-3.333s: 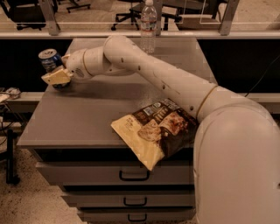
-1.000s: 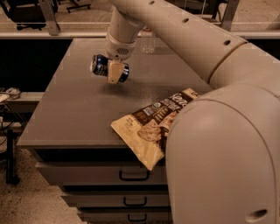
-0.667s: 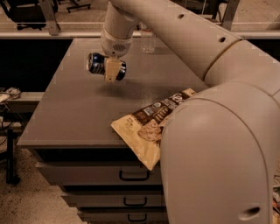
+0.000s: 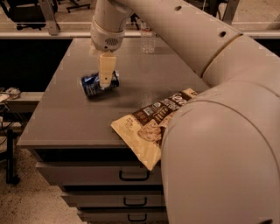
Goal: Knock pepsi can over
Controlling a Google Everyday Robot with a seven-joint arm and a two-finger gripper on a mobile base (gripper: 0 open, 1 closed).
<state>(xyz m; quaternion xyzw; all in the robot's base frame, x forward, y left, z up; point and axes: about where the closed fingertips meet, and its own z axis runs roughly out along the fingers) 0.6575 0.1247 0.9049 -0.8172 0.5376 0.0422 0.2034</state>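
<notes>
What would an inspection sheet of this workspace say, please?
Surface: grey cabinet top, with drawers below.
Job's things: pepsi can lying on its side, left of centre.
Clutter: snack bag overhanging the front edge; water bottle upright at the back.
Grippers: gripper pointing down, right at the can.
Cables: some at the far left, beside the cabinet.
Surroundings: speckled floor; office chair behind.

1. The can (image 4: 92, 85) lies on its side on the surface (image 4: 65, 118), left of the middle.
2. The claw (image 4: 105, 81) hangs at the can's right half.
3. The bottle (image 4: 148, 41) stands upright at the rear, right of the claw.
4. The bag (image 4: 148, 127) lies front right, overhanging the edge.
5. Drawers (image 4: 87, 175) sit under the surface.
</notes>
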